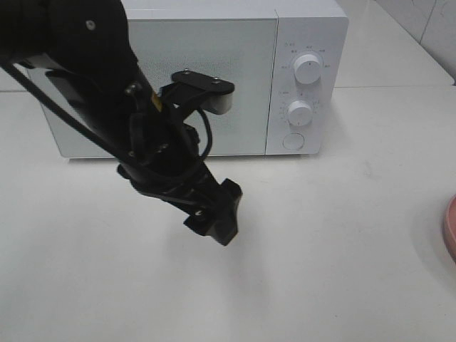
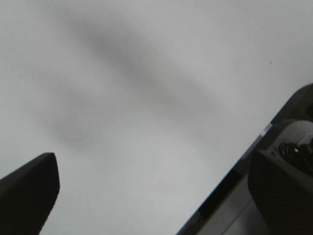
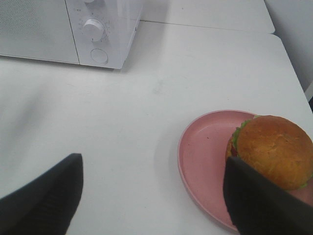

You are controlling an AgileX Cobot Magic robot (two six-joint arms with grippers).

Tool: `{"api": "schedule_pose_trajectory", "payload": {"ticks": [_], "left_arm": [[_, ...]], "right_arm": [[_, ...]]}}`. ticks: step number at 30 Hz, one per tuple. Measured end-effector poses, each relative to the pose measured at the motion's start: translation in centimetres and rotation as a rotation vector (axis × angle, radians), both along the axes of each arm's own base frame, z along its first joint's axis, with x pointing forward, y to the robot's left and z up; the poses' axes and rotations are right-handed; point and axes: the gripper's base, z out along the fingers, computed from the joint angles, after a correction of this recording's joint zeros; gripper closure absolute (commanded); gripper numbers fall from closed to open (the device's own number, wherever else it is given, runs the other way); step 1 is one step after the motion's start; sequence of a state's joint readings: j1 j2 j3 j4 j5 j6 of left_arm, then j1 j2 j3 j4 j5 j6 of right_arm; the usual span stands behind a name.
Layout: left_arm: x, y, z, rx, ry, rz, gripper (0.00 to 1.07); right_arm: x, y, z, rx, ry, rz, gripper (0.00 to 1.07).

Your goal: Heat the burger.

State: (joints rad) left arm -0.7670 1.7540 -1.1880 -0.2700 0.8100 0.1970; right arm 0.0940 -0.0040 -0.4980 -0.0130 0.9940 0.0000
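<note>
On your left in the high view, the left arm (image 1: 92, 78) reaches in from the upper corner and slants down across the front of the white microwave (image 1: 214, 71), whose door is closed. Its left gripper (image 1: 214, 214) hangs over the bare white table (image 1: 320, 271), in front of the microwave and apart from it. In the left wrist view you see its two dark fingers (image 2: 29, 196) standing wide apart with nothing but table surface and soft shadow between them, so that claw is released and empty. Moving right, the microwave's control panel shows two round knobs (image 1: 307, 69) one above the other and a round button (image 1: 293, 141) below them. At the far right edge of the high view only a sliver of the pink plate (image 1: 450, 228) shows. The right wrist view gives you the rest: the burger (image 3: 274, 149) sits on the pink plate, off to one side of it, bun up, with a frill of green lettuce at its edge. The right gripper (image 3: 156, 196) hovers above the table beside the plate, its fingers (image 3: 44, 200) spread wide and holding nothing; one finger overlaps the plate's rim and the burger's edge in that view, though you cannot tell whether it touches them. The burger lies well apart from the left gripper and from the microwave.
</note>
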Motion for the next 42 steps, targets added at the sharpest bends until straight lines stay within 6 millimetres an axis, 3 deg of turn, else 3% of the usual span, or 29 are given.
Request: {"api": "schedule_pose_trajectory", "payload": {"ticks": [5,6,7,9,10,12,13,14,15,16,17,18,19,20,21,23,24,26,28,42], "left_arm": [[1.7,4.5,1.0,0.082,0.108,0.132,0.08],[1.7,4.5,1.0,0.082,0.108,0.132,0.08],[2.4,6.5,1.8,0.087,0.124,0.185,0.08],[2.7,7.6,2.2,0.087,0.126,0.216,0.08],[3.2,9.6,3.2,0.084,0.128,0.273,0.08],[3.4,10.8,3.7,0.082,0.127,0.305,0.08],[3.7,13.0,4.8,0.072,0.124,0.370,0.08],[3.7,13.0,4.8,0.072,0.124,0.370,0.08],[3.6,15.3,5.8,0.058,0.111,0.439,0.08],[3.5,16.6,6.2,0.055,0.109,0.478,0.08],[3.5,16.6,6.2,0.055,0.109,0.478,0.08],[3.0,18.9,6.6,0.052,0.112,0.554,0.08],[2.6,20.1,6.8,0.049,0.112,0.593,0.08],[2.6,20.1,6.8,0.049,0.112,0.593,0.08],[1.6,21.8,7.0,0.048,0.113,0.653,0.08],[1.0,22.6,7.0,0.046,0.115,0.683,0.08],[-0.4,23.9,7.1,0.044,0.117,0.731,0.08],[-1.2,24.4,7.1,0.043,0.115,0.750,0.08],[-3.4,25.3,6.8,0.044,0.111,0.788,0.08],[-11.5,25.0,6.1,0.021,-0.068,0.804,0.08]], "right_arm": [[0.0,0.0,0.0,0.000,0.000,0.000,0.31],[0.0,0.0,0.0,0.000,0.000,0.000,0.31],[0.0,0.0,0.0,0.000,0.000,0.000,0.31],[0.0,0.0,0.0,0.000,0.000,0.000,0.31],[0.0,0.0,0.0,0.000,0.000,0.000,0.31],[0.0,0.0,0.0,0.000,0.000,0.000,0.31],[0.0,0.0,0.0,0.000,0.000,0.000,0.31],[0.0,0.0,0.0,0.000,0.000,0.000,0.31],[0.0,0.0,0.0,0.000,0.000,0.000,0.31],[0.0,0.0,0.0,0.000,0.000,0.000,0.31],[0.0,0.0,0.0,0.000,0.000,0.000,0.31],[0.0,0.0,0.0,0.000,0.000,0.000,0.31],[0.0,0.0,0.0,0.000,0.000,0.000,0.31],[0.0,0.0,0.0,0.000,0.000,0.000,0.31],[0.0,0.0,0.0,0.000,0.000,0.000,0.31],[0.0,0.0,0.0,0.000,0.000,0.000,0.31],[0.0,0.0,0.0,0.000,0.000,0.000,0.31],[0.0,0.0,0.0,0.000,0.000,0.000,0.31],[0.0,0.0,0.0,0.000,0.000,0.000,0.31],[0.0,0.0,0.0,0.000,0.000,0.000,0.31]]}}
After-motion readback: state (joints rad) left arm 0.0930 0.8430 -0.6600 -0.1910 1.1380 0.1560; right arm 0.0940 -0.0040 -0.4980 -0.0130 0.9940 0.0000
